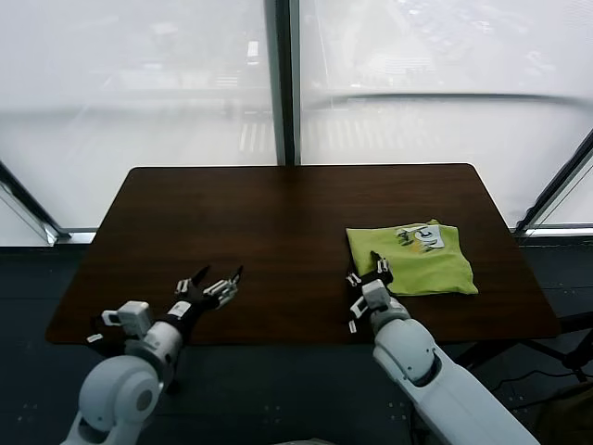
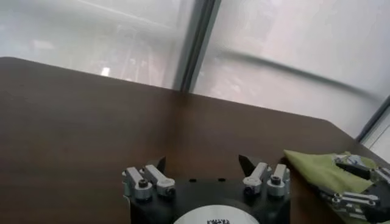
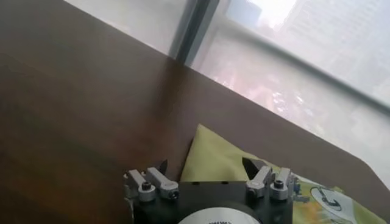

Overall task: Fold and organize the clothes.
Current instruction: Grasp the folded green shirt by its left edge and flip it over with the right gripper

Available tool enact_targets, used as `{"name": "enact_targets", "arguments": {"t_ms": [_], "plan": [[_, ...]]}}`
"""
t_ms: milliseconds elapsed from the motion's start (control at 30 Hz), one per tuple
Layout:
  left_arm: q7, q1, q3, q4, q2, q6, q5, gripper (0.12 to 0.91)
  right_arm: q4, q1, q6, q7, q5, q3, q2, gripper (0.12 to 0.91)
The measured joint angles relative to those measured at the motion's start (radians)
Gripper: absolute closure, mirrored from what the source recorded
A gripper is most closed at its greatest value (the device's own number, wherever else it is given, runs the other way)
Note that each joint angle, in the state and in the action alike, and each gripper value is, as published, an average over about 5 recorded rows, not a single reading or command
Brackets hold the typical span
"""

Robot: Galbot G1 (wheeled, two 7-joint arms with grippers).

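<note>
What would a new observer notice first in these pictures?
The folded lime-green T-shirt lies on the right half of the dark brown wooden table, its printed graphic facing up. The right gripper is open at its near-left corner; the left gripper hovers open, far left.

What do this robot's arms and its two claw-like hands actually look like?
Both arms are smooth, rounded, pale grey-white shells. The left gripper and right gripper are black, with silver linkage bars joined by round screws and dark pointed fingertips. A white round label with black print sits on each black wrist base.
</note>
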Motion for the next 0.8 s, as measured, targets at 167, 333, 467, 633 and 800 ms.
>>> {"name": "enact_targets", "arguments": {"t_ms": [167, 333, 467, 633, 800], "plan": [[0.001, 0.006, -0.001, -0.002, -0.005, -0.004, 0.008, 0.123, 0.003, -0.001, 0.004, -0.005, 0.001, 0.009, -0.001, 0.585], [0.002, 0.012, -0.006, -0.002, -0.010, -0.010, 0.018, 0.123, 0.019, -0.011, 0.055, -0.043, 0.046, 0.017, -0.002, 0.830], [-0.003, 0.012, -0.020, -0.003, -0.009, -0.009, 0.011, 0.123, 0.045, -0.009, 0.135, -0.108, 0.147, 0.009, 0.010, 0.845], [-0.012, 0.022, -0.059, -0.011, 0.013, -0.005, -0.007, 0.123, 0.078, 0.022, 0.238, -0.185, 0.319, -0.022, 0.052, 0.849], [-0.013, 0.046, -0.110, -0.032, 0.031, -0.002, -0.010, 0.123, 0.094, 0.074, 0.281, -0.217, 0.491, -0.034, 0.118, 0.849]]}}
